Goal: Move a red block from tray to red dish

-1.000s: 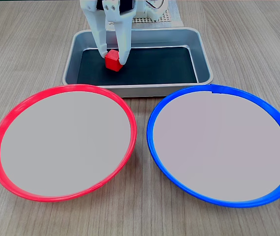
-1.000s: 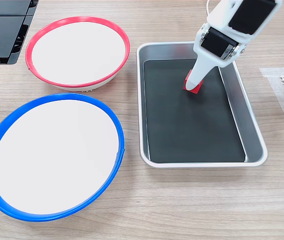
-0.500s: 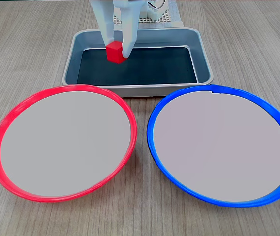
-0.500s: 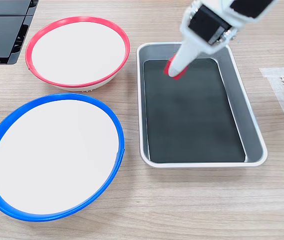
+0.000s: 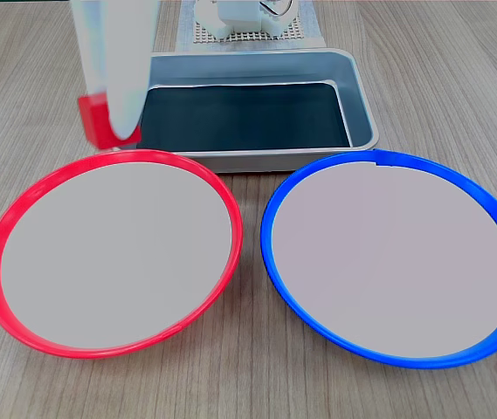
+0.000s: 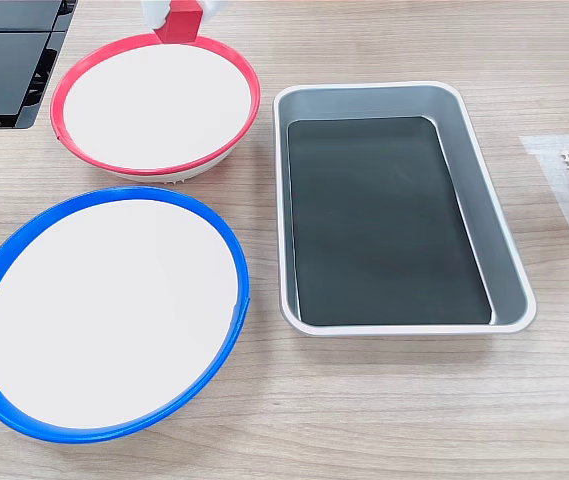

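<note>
Gripper [image 5: 108, 131] clamped on red block [image 5: 96, 120], held above far rim of red dish [image 5: 3, 229], outside tray [image 5: 366, 112].

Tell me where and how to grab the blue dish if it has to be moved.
Take the blue dish by its rim, coming from above at an outer edge with one finger inside and one outside. It is wide, shallow and round, so the jaws likely cannot span it, and the raised rim is the one thin part. In a fixed view the edge toward the camera is free, away from the red dish and tray.
</note>
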`<state>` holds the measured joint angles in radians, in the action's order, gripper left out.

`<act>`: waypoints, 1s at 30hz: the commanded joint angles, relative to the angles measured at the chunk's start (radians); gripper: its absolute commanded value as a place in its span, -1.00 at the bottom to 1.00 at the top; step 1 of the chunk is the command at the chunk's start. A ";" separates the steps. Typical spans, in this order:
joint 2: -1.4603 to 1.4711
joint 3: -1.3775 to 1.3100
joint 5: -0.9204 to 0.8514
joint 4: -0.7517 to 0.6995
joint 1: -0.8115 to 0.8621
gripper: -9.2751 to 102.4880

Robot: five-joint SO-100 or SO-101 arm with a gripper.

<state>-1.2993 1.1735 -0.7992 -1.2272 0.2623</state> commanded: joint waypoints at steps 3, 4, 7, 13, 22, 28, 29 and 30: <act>0.133 -0.037 -0.084 0.034 0.052 -0.84; 0.156 -0.035 -0.094 0.040 0.057 -0.84; 0.204 -0.034 -0.104 0.066 0.060 -0.78; 0.221 0.009 -0.127 0.166 0.043 -0.46; 0.006 0.060 0.040 0.261 -0.008 -0.33; -0.365 0.287 0.336 0.314 -0.078 -0.84; -0.439 0.354 0.399 0.337 -0.089 -0.84; -0.514 0.437 0.472 0.368 -0.098 -0.84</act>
<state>-1.5831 1.4650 -0.4847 -0.9112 0.1902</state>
